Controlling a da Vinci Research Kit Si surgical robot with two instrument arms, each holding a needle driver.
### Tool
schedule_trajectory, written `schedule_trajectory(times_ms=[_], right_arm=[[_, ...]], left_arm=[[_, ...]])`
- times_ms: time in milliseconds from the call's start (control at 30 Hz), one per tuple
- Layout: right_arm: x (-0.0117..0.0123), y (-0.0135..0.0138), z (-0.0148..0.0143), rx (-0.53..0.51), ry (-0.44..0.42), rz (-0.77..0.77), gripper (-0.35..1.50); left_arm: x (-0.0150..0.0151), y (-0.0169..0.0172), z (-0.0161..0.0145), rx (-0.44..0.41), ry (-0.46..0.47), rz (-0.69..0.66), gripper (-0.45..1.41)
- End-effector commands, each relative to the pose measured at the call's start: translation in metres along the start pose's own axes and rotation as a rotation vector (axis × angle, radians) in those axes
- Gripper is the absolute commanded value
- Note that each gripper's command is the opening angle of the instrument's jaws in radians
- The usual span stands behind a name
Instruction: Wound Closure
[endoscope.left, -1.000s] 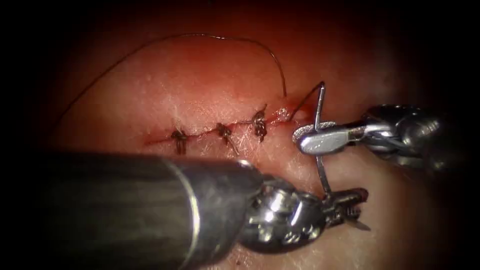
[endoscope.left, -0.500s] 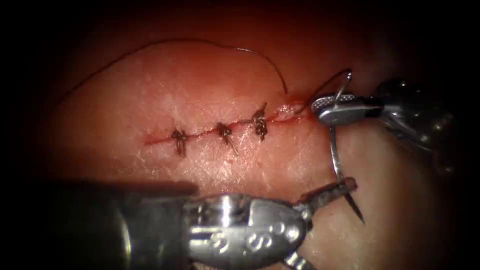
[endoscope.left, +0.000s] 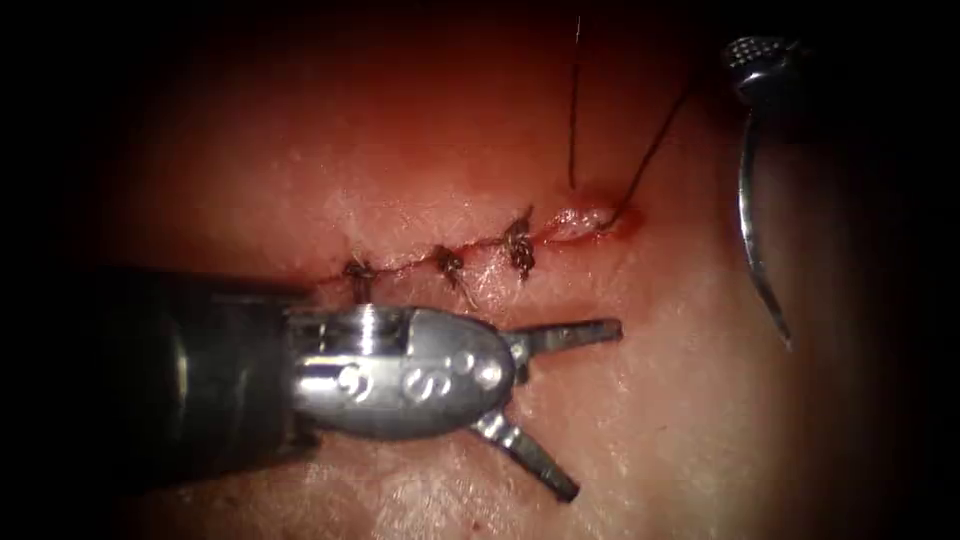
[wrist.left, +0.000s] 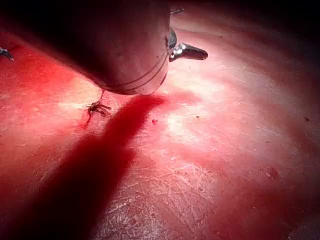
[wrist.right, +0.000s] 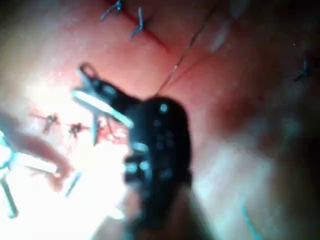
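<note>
Steel needle (endoscope.left: 752, 232) hangs clear of the tissue (endoscope.left: 420, 170), well right of the cut (endoscope.left: 450, 258); right tool (endoscope.left: 752, 55) clamps its upper end, tip down. Thread (endoscope.left: 652, 150) runs taut from the cut's right end up toward it. Left tool (endoscope.left: 555, 400) sits below the cut, jaws spread wide, empty. Versus a second ago: left released the needle, right lifted away, drawing thread through. My read: keep tension steady.

Left wrist: one knot (wrist.left: 97, 107) beside the shaft.

Right wrist: right tool (wrist.right: 92, 97) grips the needle.

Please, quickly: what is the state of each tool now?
Left tool: jaws open, holding nothing, above the tissue.
Right tool: shut on the needle near its thread end, clear of the tissue.
</note>
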Motion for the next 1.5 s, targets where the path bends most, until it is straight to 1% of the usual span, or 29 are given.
schedule_trajectory(times_ms=[33,100,233,267,333,367,433,500,533,600,767,833,1000,1233,1367,1500], right_arm=[[0.0003,0.0001,0.0003,-0.013,0.014,-0.015,-0.35],[0.0004,0.0000,0.0003,-0.027,0.016,-0.035,-0.35],[-0.0012,0.0001,0.0011,-0.035,0.017,-0.074,-0.35],[-0.0016,0.0002,0.0013,-0.037,0.015,-0.096,-0.35],[-0.0026,0.0005,0.0018,-0.045,0.008,-0.136,-0.35],[-0.0030,0.0006,0.0020,-0.046,0.007,-0.152,-0.35],[-0.0038,0.0008,0.0022,-0.048,0.002,-0.171,-0.35],[-0.0050,0.0011,0.0025,-0.063,-0.021,-0.228,-0.35],[-0.0050,0.0011,0.0025,-0.063,-0.021,-0.228,-0.35],[-0.0059,0.0013,0.0028,-0.068,-0.039,-0.252,-0.35],[-0.0073,0.0018,0.0029,-0.079,-0.060,-0.281,-0.35],[-0.0076,0.0020,0.0027,-0.090,-0.062,-0.286,-0.35],[-0.0073,0.0020,0.0025,-0.101,-0.069,-0.302,-0.35],[-0.0075,0.0021,0.0026,-0.105,-0.091,-0.352,-0.35],[-0.0082,0.0023,0.0026,-0.107,-0.107,-0.405,-0.35],[-0.0095,0.0025,0.0030,-0.107,-0.116,-0.471,-0.35]], left_arm=[[-0.0006,-0.0004,0.0009,0.009,-0.003,-0.009,0.81],[-0.0012,-0.0014,0.0010,0.019,-0.005,-0.030,0.72],[-0.0016,-0.0039,0.0015,0.048,-0.011,-0.082,0.52],[-0.0018,-0.0048,0.0016,0.052,-0.011,-0.102,0.42],[-0.0021,-0.0059,0.0019,0.056,-0.010,-0.133,0.04],[-0.0024,-0.0065,0.0020,0.058,-0.015,-0.157,-0.07],[-0.0027,-0.0072,0.0022,0.057,-0.032,-0.186,-0.08],[-0.0034,-0.0082,0.0024,0.067,-0.051,-0.221,-0.10],[-0.0034,-0.0082,0.0024,0.067,-0.051,-0.221,-0.10],[-0.0039,-0.0087,0.0025,0.082,-0.073,-0.232,-0.15],[-0.0049,-0.0092,0.0028,0.095,-0.110,-0.251,-0.15],[-0.0056,-0.0094,0.0031,0.099,-0.130,-0.255,-0.13],[-0.0066,-0.0100,0.0035,0.104,-0.151,-0.252,-0.13],[-0.0086,-0.0119,0.0041,0.122,-0.185,-0.246,-0.13],[-0.0095,-0.0127,0.0045,0.127,-0.197,-0.242,-0.15],[-0.0108,-0.0131,0.0049,0.131,-0.221,-0.234,-0.15]])
